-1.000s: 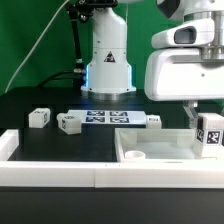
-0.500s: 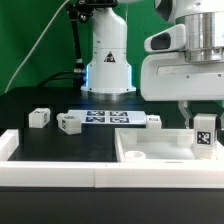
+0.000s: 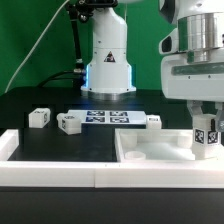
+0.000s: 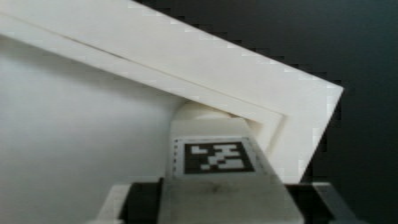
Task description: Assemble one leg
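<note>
White plastic leg (image 3: 205, 137) stands upright, clamped in our gripper (image 3: 204, 128), directly below the wrist. Its long axis is vertical; we judge its foot sits over the tray's (image 3: 150, 146) corner by the rim.

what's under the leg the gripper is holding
The leg sits in the gripper, standing in the near right corner of the white tray-shaped part. Its own body hides the spot beneath it, so contact cannot be seen.

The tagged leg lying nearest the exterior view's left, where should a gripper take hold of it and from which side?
Take that leg from straight above, fingers across its two short flat sides. It looks like a small block lying alone on the black table, with free room around it.
</note>
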You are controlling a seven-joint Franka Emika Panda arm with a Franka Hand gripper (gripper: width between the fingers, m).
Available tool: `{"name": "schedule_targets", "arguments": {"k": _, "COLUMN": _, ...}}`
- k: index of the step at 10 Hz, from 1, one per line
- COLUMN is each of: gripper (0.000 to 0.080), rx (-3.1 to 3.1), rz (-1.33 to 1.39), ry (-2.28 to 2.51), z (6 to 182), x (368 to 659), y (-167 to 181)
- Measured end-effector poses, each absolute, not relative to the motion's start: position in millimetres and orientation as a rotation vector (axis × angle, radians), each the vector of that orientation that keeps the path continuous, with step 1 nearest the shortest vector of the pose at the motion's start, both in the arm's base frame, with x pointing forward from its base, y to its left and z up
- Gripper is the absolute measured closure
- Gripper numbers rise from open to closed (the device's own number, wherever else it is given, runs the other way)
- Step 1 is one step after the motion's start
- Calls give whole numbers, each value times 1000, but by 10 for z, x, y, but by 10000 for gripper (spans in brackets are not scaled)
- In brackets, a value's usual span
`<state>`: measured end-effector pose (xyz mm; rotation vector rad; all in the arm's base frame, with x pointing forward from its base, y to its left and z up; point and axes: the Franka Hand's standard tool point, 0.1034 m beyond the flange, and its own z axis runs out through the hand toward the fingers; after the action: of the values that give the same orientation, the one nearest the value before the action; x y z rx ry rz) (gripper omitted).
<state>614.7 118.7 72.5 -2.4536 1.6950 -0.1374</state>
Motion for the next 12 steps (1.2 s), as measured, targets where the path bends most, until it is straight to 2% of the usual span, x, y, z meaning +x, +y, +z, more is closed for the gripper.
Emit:
{"name": "schedule_targets", "arguments": {"k": 1, "gripper": 505, "rx": -2418, "rz": -131, "ry": 1736, "z": 726, "x": 6152, "y": 1158}}
{"name": "schedule_targets", "arguments": {"k": 2, "gripper": 425, "rx": -2353, "rz": -116, "ry": 1811, "z": 725, "x": 6145, "y": 1189}}
{"name": "schedule_targets", "arguments": {"k": 3, "gripper": 425, "rx": -2395, "rz": -121, "ry": 1760, "z": 726, "x": 6143, "y": 1198}}
{"name": "schedule_targets", "arguments": {"k": 5, "gripper": 180, "rx": -2490, "rz": -131, "ry": 1632, "z": 731, "x": 6138, "y": 1233}}
{"name": "schedule_targets", "arguments": {"k": 6, "gripper": 159, "rx": -2574, "rz": -146, "ry": 1503, "z": 738, "x": 6149, "y": 1213}}
{"name": "schedule_targets", "arguments": {"k": 12, "gripper": 151, "rx": -3107, "rz": -161, "ry": 390, "z": 784, "x": 6184, "y": 1235}}
